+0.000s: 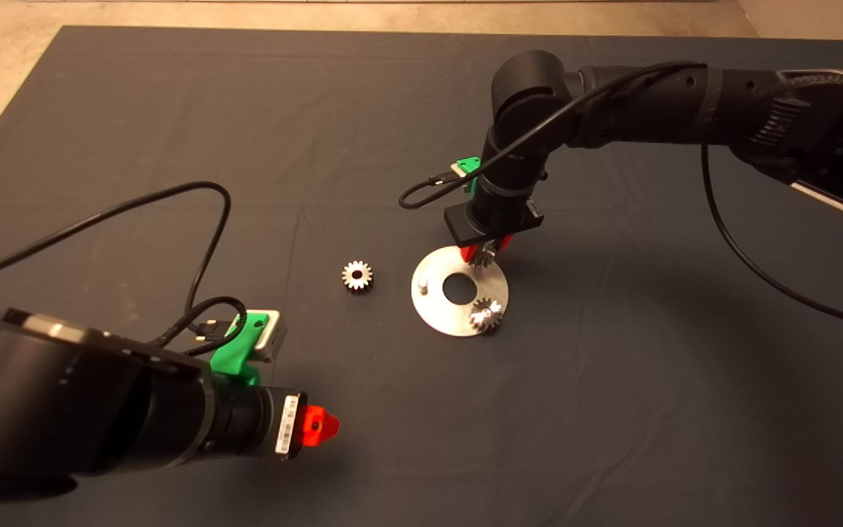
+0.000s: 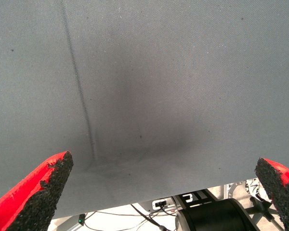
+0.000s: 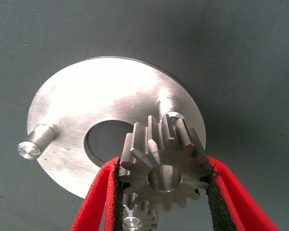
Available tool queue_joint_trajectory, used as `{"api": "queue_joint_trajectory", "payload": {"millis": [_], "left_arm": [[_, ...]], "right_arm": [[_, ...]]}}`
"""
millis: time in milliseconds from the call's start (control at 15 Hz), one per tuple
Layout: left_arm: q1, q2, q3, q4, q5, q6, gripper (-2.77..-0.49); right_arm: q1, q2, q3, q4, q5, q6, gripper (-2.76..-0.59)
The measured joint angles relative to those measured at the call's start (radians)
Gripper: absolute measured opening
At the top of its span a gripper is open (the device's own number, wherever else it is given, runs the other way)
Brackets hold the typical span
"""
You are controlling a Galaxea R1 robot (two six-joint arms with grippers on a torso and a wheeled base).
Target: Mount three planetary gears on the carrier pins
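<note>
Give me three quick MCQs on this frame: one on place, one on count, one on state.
1. Where is the loose gear?
A. On the mat, on the disc's left in the head view
B. On a pin
C. In the left gripper

2. How many gears sit on the disc?
A. None
B. One
C. Three

3. What is the right gripper doing?
A. Open over bare mat
B. Shut on a gear above the disc
C. Parked at the edge

Key:
1 A: it lies flat on the mat, apart from the disc.
2 B: only one seated gear shows, and the bare pin has none.
3 B: both pads clamp the held gear, with another pin just beyond it. The left gripper waits open at lower left.
</note>
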Motion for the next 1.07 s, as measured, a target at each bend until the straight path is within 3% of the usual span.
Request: {"api": "queue_joint_trajectory", "payload": {"millis": [467,1067], "left_arm": [[-0.006,0.0,0.0,-0.002,0.0,0.0,-0.5],[-0.011,-0.001,0.0,-0.003,0.0,0.0,-0.5]], "right_arm": [[0.0,0.001,-0.034,0.0,-0.001,-0.04,-2.42],[0.0,0.001,-0.038,0.0,-0.002,-0.044,-2.42]]}}
